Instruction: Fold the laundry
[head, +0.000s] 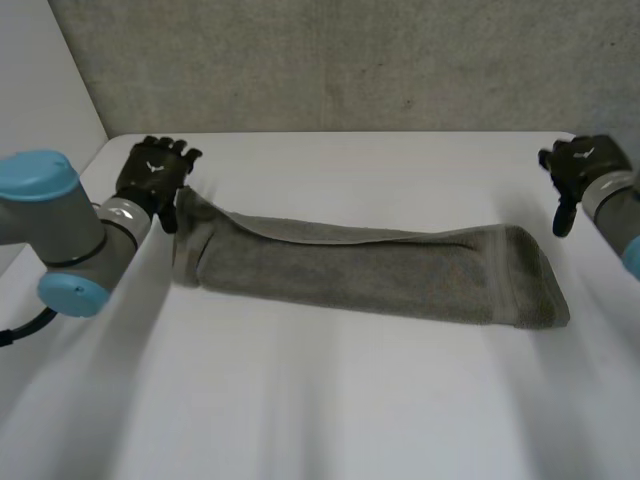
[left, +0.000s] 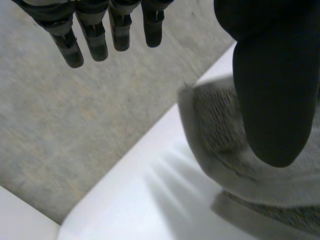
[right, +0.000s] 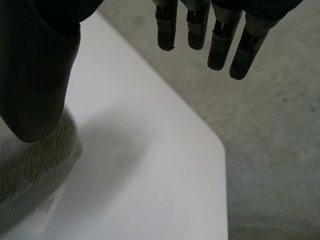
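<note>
A grey towel (head: 370, 270), folded into a long narrow strip, lies across the white table (head: 330, 400) from left to right. My left hand (head: 152, 172) hovers just beyond the strip's left end, fingers straight and holding nothing. In the left wrist view its thumb (left: 272, 90) stands in front of the towel's end (left: 215, 135), apart from it. My right hand (head: 582, 165) hangs above and to the right of the strip's right end, also open and empty. In the right wrist view the towel's end (right: 35, 165) lies beneath the thumb (right: 35, 65).
A grey textured wall (head: 350, 60) runs behind the table's far edge. A rounded table corner (right: 215, 145) lies below the right hand's fingertips. Bare table stretches in front of the towel.
</note>
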